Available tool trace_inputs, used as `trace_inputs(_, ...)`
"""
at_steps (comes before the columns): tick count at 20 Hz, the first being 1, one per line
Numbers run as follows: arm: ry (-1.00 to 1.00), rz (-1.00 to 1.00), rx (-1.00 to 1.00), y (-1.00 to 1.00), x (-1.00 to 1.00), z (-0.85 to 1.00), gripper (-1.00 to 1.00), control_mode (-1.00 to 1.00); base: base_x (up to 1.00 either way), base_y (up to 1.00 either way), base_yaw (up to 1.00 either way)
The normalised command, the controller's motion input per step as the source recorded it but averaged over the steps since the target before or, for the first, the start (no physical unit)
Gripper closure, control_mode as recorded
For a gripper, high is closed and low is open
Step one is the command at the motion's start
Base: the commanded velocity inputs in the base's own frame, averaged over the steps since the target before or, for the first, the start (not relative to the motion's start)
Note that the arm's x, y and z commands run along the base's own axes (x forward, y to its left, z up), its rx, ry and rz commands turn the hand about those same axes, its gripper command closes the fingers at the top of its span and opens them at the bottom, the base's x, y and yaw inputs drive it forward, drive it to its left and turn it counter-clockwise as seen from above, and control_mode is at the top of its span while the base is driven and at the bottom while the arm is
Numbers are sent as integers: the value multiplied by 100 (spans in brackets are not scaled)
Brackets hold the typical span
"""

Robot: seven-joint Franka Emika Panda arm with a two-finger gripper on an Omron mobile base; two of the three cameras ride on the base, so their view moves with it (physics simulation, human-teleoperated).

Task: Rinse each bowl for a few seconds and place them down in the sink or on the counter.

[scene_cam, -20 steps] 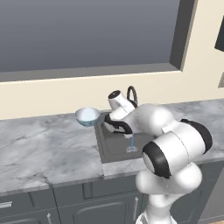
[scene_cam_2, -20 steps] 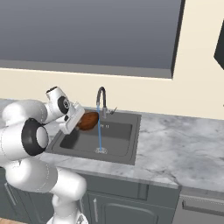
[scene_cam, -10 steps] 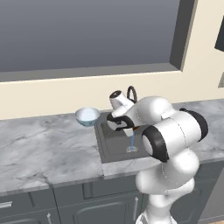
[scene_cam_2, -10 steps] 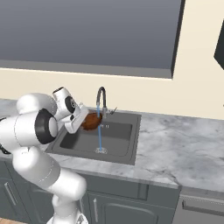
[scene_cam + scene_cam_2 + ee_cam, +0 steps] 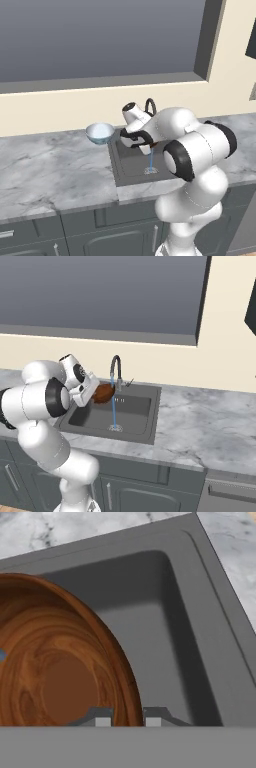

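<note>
My gripper (image 5: 128, 719) is shut on the rim of the dark reddish-brown bowl (image 5: 55, 662), one fingertip inside the rim and one outside. I hold this bowl (image 5: 103, 393) tilted above the sink (image 5: 145, 411), under the faucet's (image 5: 116, 368) running water stream (image 5: 115, 413), which falls into it. The gripper (image 5: 92, 391) reaches in from the left. The pale blue-white bowl (image 5: 100, 133) stands upright on the counter (image 5: 50, 170), just off the sink's (image 5: 131, 167) far left corner, apart from the gripper (image 5: 142, 142).
Water falls (image 5: 150, 161) to the drain at the basin floor. The sink's grey walls (image 5: 175, 637) lie below the held bowl. Marbled counter (image 5: 200, 416) stretches to the right of the sink. A window sill runs along the wall behind.
The arm's elbow has swung a little, while the brown bowl stays held, edged slightly right into the stream. The blue-white bowl has not moved.
</note>
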Motion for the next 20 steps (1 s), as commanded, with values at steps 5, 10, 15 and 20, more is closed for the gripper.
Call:
trace_inputs(5,-2,-2,-2,20,-19,21,100,-100,0,0,0)
trace_inputs(10,0,-1,0,28,-26,16,100,-100,0,0,0)
trace_inputs(15,3,0,4,31,-24,2,100,-100,0,0,0)
trace_inputs(20,1,5,6,26,-25,0,100,-100,0,0,0)
